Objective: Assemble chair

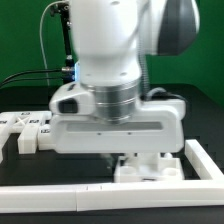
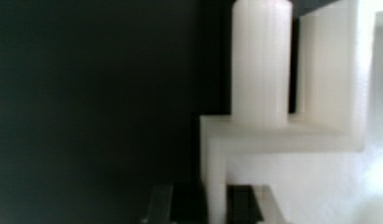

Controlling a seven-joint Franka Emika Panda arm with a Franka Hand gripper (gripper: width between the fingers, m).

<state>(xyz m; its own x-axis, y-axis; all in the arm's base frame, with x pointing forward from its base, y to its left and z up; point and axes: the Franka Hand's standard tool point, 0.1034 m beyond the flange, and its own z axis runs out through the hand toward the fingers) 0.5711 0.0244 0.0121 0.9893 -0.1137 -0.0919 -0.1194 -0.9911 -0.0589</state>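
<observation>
Most of the exterior view was just the arm (image 1: pixel 115 60), hanging low over the dark worktop (image 1: pixel 195 120). A white rail (image 1: pixel 100 192) ran along the near edge and up the exterior view's right side. Inside it, right under the arm, sat a chair chunk (image 1: pixel 150 165), white and blocky, close to the rail's corner. A few loose parts (image 1: pixel 25 130) with black-and-white tags lay at the exterior view's left, well apart from that chunk. The wrist view was blurry but showed a white block (image 2: pixel 286 150) with a round peg (image 2: pixel 259 60) sticking out of it, and a flat panel (image 2: pixel 334 60) just beside the peg. The tool (image 2: pixel 209 205) was closed, with its dark fingers (image 2: pixel 165 205) right at the block's edge. Most likely they actually pinched it, not only touched it.
</observation>
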